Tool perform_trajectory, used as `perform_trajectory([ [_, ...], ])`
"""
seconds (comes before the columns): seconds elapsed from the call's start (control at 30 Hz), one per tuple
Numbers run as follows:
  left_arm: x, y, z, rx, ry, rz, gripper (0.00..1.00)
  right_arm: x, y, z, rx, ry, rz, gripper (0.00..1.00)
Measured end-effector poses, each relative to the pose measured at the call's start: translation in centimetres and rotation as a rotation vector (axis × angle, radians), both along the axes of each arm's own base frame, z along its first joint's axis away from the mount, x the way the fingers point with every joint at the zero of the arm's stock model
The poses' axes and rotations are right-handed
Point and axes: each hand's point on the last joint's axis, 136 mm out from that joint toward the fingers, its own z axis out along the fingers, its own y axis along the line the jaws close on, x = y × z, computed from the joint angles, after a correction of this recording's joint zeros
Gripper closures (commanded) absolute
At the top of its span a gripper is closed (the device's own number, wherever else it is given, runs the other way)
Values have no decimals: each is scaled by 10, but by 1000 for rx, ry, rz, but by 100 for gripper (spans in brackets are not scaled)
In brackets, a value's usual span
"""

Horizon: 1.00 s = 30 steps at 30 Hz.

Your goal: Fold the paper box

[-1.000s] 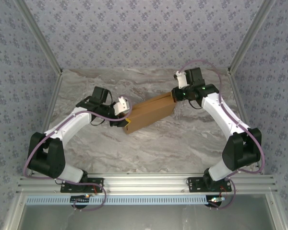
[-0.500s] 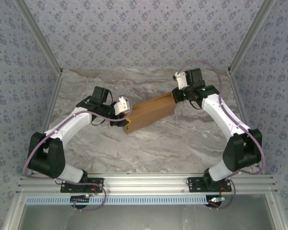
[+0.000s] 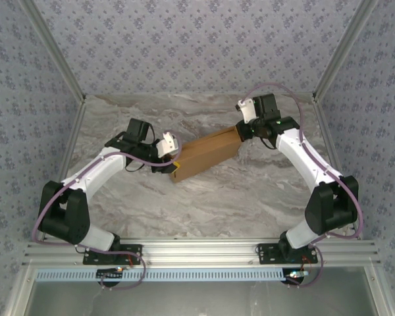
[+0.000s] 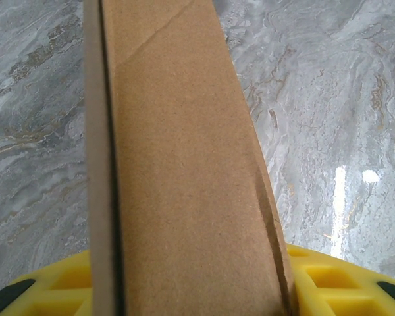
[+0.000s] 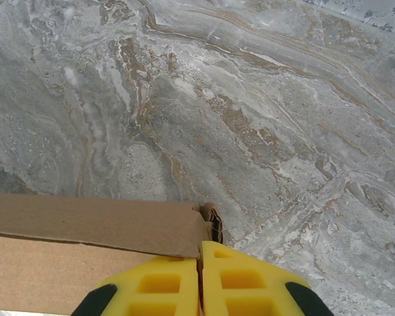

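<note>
The paper box (image 3: 207, 155) is a closed, flat brown cardboard shape held slantwise above the middle of the marble table (image 3: 250, 191). My left gripper (image 3: 177, 164) clamps its near-left end. In the left wrist view the box (image 4: 178, 164) runs away from me between my yellow fingers (image 4: 332, 280), which press on both of its sides. My right gripper (image 3: 239, 134) is at the far-right end. There its yellow pads (image 5: 243, 280) stand almost together, tips (image 5: 199, 253) against the box's end corner (image 5: 207, 220), where a crumpled flap edge shows.
Patterned fabric walls and aluminium posts (image 3: 336, 59) close the table in at the back and sides. A metal rail (image 3: 204, 250) runs along the near edge by both arm bases. Bare marble (image 5: 250, 99) lies beyond the box.
The right wrist has turned slightly at the box's far end. The box and the left arm have stayed still.
</note>
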Motion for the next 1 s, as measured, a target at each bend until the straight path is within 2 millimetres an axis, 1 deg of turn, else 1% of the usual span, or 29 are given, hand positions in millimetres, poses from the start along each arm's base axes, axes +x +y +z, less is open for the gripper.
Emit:
perform_trajectory([
  [0.3,1,0,0,-3,3,6,74,3,0,-3,-9,1,5,89],
  [0.67,3,2,-1,-9,20,24,73,10,5,-6,19,-40,17,94],
  [0.8,4,3,-1,-11,22,26,68,11,6,-6,25,-58,18,95],
  [1.0,4,2,0,-16,22,26,57,10,5,-5,29,-57,11,97],
])
